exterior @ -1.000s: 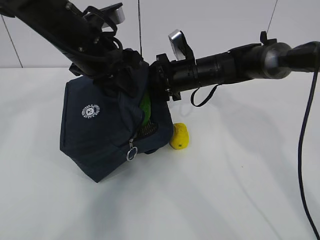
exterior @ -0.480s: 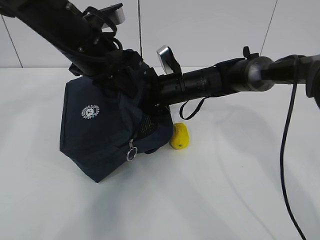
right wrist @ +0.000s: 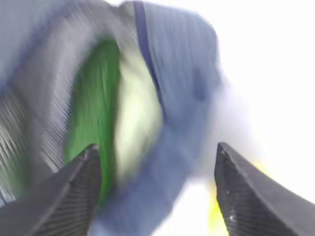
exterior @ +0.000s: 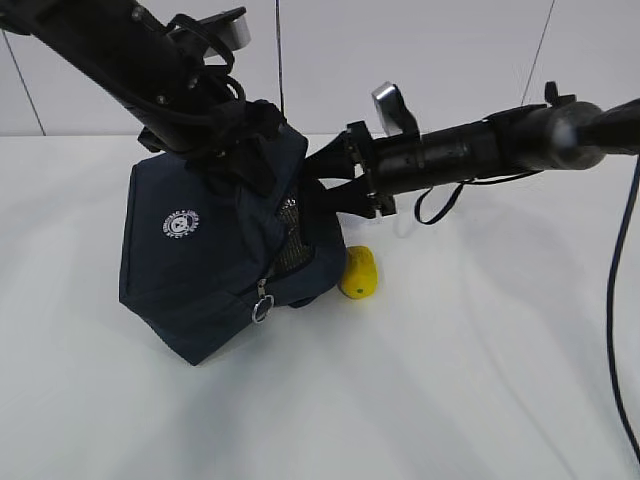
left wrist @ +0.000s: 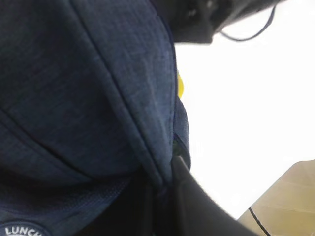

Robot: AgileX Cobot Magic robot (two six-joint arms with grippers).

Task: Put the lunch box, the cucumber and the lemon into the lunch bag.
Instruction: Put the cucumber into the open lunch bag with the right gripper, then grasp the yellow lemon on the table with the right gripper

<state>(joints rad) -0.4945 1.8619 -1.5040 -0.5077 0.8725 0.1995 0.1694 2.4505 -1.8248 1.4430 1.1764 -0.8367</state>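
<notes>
Items: one lunch bag, one lemon, one cucumber.

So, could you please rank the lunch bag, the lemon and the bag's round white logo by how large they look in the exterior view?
1. Lunch bag, by far the largest.
2. Lemon.
3. Round white logo.
The last two look close in size, so their order is unsure.

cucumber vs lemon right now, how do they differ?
Place: the cucumber lies inside the lunch bag, seen through its opening in the right wrist view; the lemon sits outside on the table, against the bag's lower right side.
Colour: the cucumber is green, the lemon bright yellow.
Visibility: the cucumber shows only as a blurred strip; the lemon is in plain sight in the exterior view.
Shared: neither is held by a gripper.
</notes>
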